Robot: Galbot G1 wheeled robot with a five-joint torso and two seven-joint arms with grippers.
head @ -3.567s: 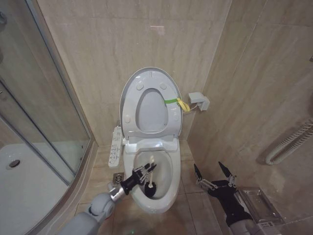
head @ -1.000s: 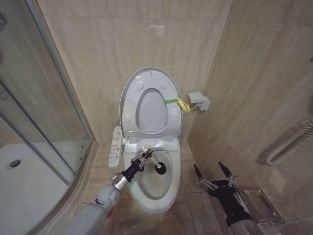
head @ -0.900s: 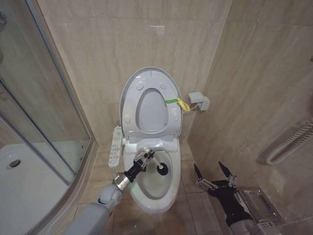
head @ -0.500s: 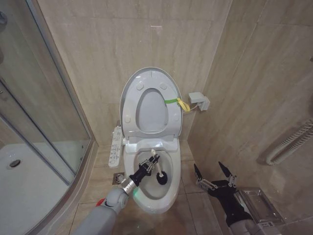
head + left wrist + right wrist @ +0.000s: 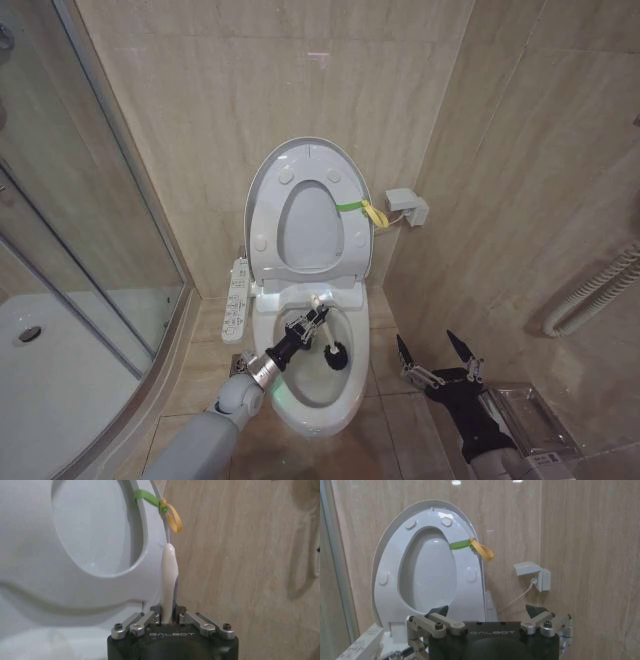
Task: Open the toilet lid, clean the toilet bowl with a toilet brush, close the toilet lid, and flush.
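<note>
1. Toilet brush [image 5: 322, 328]: it sits inside the toilet bowl [image 5: 345, 405], its black bristle head low against the inner wall on the robot's right and its thin white handle slanting up toward the back rim.
2. Left gripper [image 5: 305, 328]: it reaches over the bowl's left rim, and its fingers are clamped on the white handle. In the left wrist view the handle [image 5: 169, 581] rises straight out from between the closed fingers of the gripper [image 5: 168, 619].
3. Toilet lid [image 5: 275, 170]: it stands raised against the tiled wall with the ring-shaped seat [image 5: 350, 235] folded up against it. A yellow-green strap [image 5: 362, 209] is tied at its right edge; the strap also shows in the left wrist view [image 5: 159, 504] and the right wrist view [image 5: 472, 545].
4. Right gripper [image 5: 437, 356]: it hangs low beside the bowl on the robot's right, over the floor, well apart from the brush. Its fingers are spread wide and hold nothing; the right wrist view shows the same spread [image 5: 489, 618].
5. Button panel [image 5: 235, 300]: a narrow white strip lying along the bowl's left side.
6. Wall box [image 5: 409, 207]: a small white box fixed to the tiles just right of the strap.
</note>
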